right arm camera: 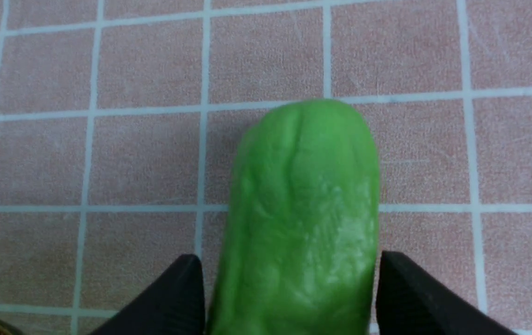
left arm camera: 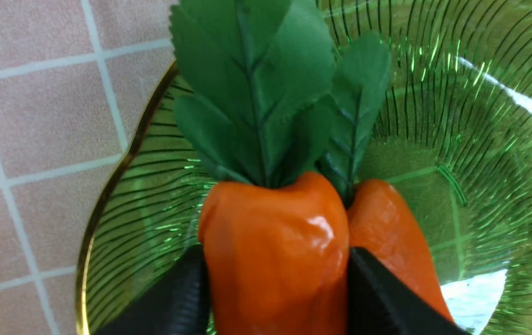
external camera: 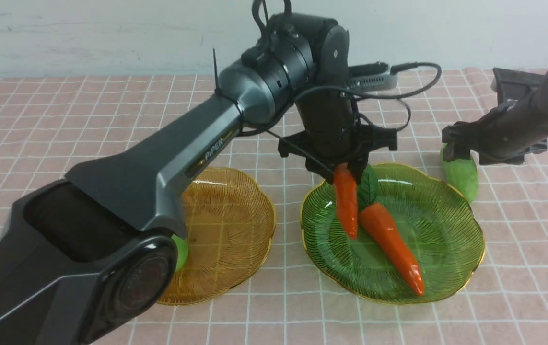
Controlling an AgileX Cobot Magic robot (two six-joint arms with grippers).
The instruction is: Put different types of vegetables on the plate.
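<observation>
The left fingers are clamped on both sides of a glossy orange toy carrot with dark green leaves, which hangs tip-down from them over the ribbed green glass plate, just beside a second such carrot lying below. The right fingers stand apart around the end of a stubby light-green toy gourd on the pink checked desk, near that plate's rim. The carrot, once let go, may fall against the other one and roll out, or the smooth gourd may slip away if the fingers close so near its end.
</observation>
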